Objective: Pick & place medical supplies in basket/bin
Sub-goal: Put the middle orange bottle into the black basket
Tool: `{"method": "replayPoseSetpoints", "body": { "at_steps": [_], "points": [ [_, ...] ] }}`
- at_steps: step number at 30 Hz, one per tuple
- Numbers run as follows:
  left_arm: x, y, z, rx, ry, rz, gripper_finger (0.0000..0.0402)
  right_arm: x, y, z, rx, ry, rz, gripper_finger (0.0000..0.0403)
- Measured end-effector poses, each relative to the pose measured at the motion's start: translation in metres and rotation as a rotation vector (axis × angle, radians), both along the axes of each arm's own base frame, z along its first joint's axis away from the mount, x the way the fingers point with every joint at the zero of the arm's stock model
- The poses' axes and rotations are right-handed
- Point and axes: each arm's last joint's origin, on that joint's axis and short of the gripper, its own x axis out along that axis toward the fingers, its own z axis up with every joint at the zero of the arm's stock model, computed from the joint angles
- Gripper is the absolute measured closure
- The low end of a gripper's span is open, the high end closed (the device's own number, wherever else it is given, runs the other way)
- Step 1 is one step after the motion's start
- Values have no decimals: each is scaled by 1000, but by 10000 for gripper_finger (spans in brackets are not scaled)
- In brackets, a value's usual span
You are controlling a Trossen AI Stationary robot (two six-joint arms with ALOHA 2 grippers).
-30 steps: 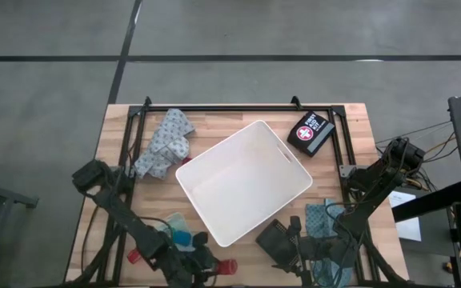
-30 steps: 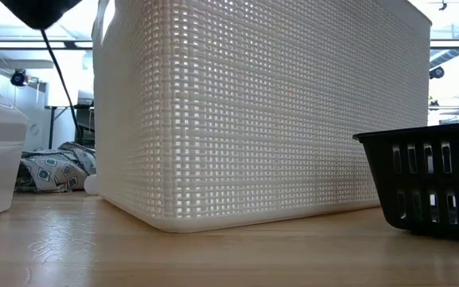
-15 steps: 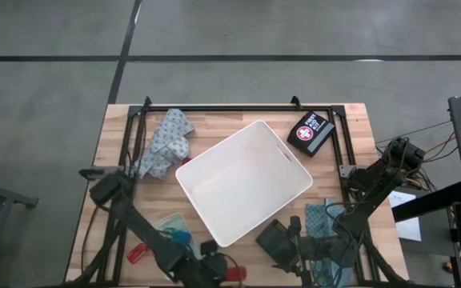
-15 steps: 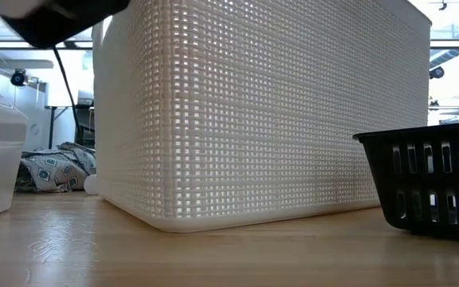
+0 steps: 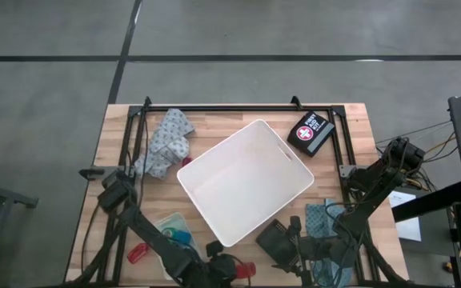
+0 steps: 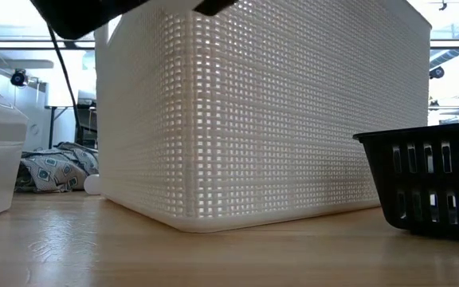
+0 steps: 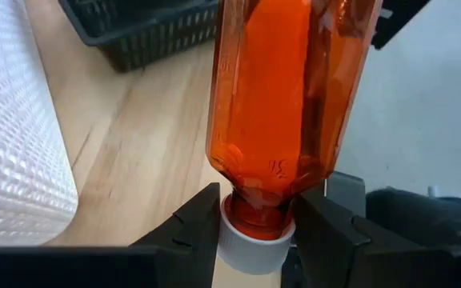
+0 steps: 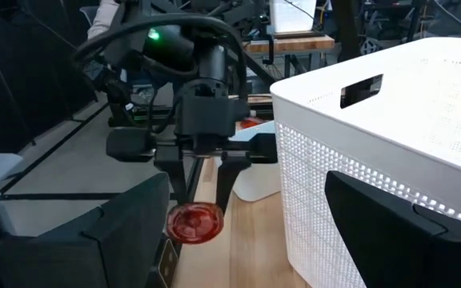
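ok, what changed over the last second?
The left gripper, shut on the orange pill bottle by its white cap, swung along the table's near edge toward the right arm, passing the white bin's near corner. Bin, first-aid case, cloth and the waiting open right gripper stayed put.

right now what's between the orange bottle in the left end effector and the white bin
Nothing. In the right wrist view the left end effector holds the orange bottle by its cap, beside the white bin, with only bare wooden table between them.
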Motion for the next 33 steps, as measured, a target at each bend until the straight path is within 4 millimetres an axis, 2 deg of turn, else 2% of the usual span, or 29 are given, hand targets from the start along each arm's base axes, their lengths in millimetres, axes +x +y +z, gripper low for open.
{"method": "replayPoseSetpoints", "body": {
  "at_steps": [8,19,33],
  "points": [
    [-12,-9,-1,58,-13,2,263,0,0,0,-1,1,0,74],
    [-27,0,-12,8,240,53,264,0,0,0,-2,1,0,74],
    [-26,0,-27,-26,215,30,264,0,0,0,-2,2,0,74]
  ]
}}
